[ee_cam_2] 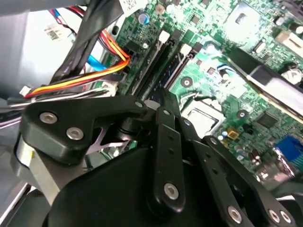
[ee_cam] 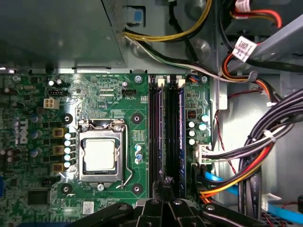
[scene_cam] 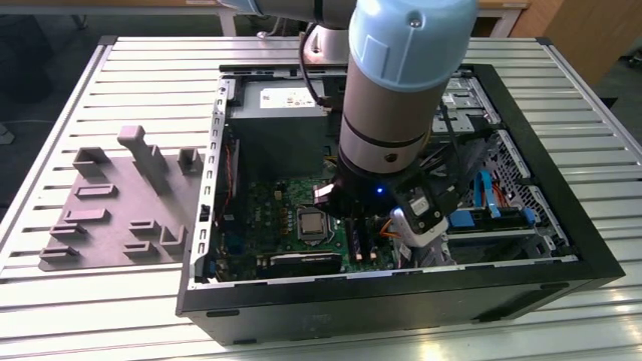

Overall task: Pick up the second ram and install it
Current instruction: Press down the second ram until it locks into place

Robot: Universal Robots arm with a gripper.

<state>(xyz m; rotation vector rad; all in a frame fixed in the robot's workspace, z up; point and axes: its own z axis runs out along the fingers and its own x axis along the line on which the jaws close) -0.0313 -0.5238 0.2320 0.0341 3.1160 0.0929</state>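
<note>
One arm point(scene_cam: 401, 98) reaches straight down into the open computer case point(scene_cam: 561, 248) as I watch from the remote station, its wrist low over the green motherboard point(ee_cam: 118, 94). In the first wrist view the gripper point(ee_cam: 166, 185) sits at one end of the bank of memory slots point(ee_cam: 156, 123), touching or almost touching it, and I cannot tell whether the jaws are closed, parted or clamped on anything. The second ram point(ee_cam: 168, 127), as far as I can make it out, is one of the two strips with a bluish sheen in that bank; whether it is fully seated I cannot tell. To one side of the jaws, just past the slots, lies the silver processor socket point(ee_cam: 100, 155) in its metal frame. To the other side a bundle of cables point(ee_cam: 246, 175), black, orange, yellow and blue, loops close by the slot bank. In the second wrist view the black linkages of the gripper fill the foreground, with the slots running away from the jaws and the orange and yellow wires off to their left. Well apart from the jaws, outside the case at the exterior view's left, a grey tray point(scene_cam: 101, 226) with upright blocks rests on the ribbed metal table point(scene_cam: 120, 60).
</note>
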